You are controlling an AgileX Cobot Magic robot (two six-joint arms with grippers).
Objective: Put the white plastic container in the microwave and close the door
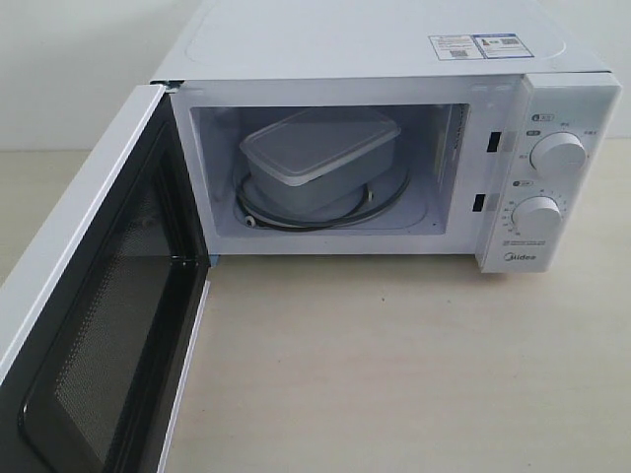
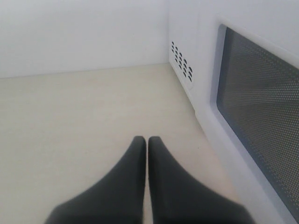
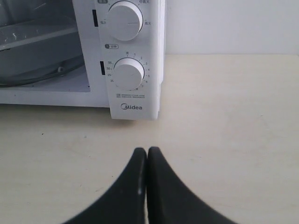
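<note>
The white plastic container [image 1: 315,153] sits tilted on the glass turntable [image 1: 380,202] inside the white microwave [image 1: 394,49]. The door [image 1: 94,315] stands wide open to the left, its black mesh inner face showing. In the left wrist view my left gripper [image 2: 147,140] is shut and empty over the tabletop, beside the door's outer face with its dark window [image 2: 257,112]. My right gripper [image 3: 147,150] is shut and empty, low over the table in front of the dial panel [image 3: 128,74]. Neither gripper shows in the exterior view.
A pale wooden tabletop [image 1: 414,365] spreads in front of the microwave. Vent slots [image 2: 182,60] mark the microwave's side wall. A white wall [image 2: 79,32] stands behind the table.
</note>
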